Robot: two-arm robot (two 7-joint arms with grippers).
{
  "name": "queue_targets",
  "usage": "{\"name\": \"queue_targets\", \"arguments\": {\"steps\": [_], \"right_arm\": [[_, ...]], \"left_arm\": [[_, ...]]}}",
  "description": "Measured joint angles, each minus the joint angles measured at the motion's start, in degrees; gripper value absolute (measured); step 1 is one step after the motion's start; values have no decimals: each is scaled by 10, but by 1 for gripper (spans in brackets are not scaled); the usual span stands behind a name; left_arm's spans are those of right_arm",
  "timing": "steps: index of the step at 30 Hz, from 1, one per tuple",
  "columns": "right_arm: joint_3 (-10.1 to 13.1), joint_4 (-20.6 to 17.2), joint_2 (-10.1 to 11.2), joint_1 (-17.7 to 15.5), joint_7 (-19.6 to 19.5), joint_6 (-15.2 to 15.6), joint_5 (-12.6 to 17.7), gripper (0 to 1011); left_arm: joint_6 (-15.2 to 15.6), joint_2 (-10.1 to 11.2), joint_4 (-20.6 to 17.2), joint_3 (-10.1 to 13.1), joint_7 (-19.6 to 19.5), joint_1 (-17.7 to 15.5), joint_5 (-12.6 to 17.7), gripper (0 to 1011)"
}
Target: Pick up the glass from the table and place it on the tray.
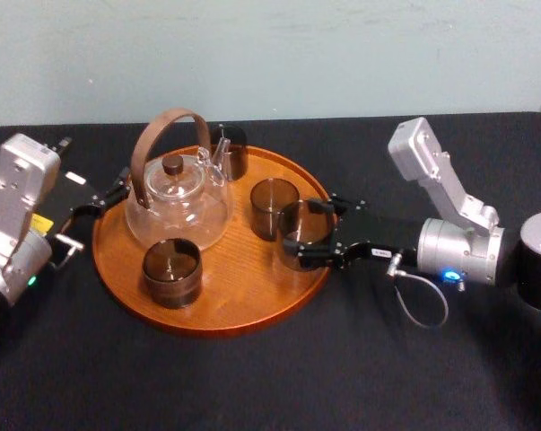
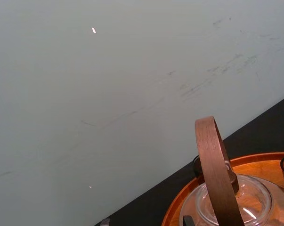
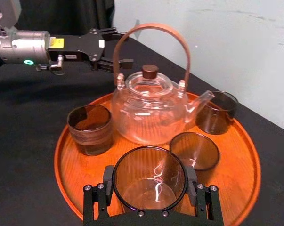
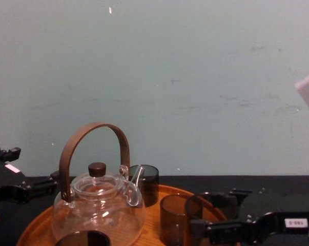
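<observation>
Over the tray's (image 1: 207,319) right side, the right gripper (image 1: 308,232) clasps the glass (image 1: 297,223), seemingly due for lowering and release; the left gripper (image 1: 116,193) idles spread-fingered leftward.

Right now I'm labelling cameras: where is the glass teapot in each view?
Head view: teapot left of centre on the tray, left end effector beside the rim.
Left wrist view: close up, wooden handle before its lid.
Right wrist view: teapot beyond the glass in the right end effector.
Chest view: teapot lower left, handle arching against the wall.
Shared landmark: the orange-brown tray.
</observation>
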Motion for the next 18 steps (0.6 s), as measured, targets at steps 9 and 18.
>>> {"name": "queue_targets", "arguments": {"steps": [9, 18], "right_arm": [[-21, 16, -9, 17, 0, -2, 1, 905], [-36, 46, -26, 38, 0, -4, -1, 905]], "left_arm": [[0, 0, 0, 0, 0, 0, 0, 1001], [0, 0, 0, 0, 0, 0, 0, 1001]]}}
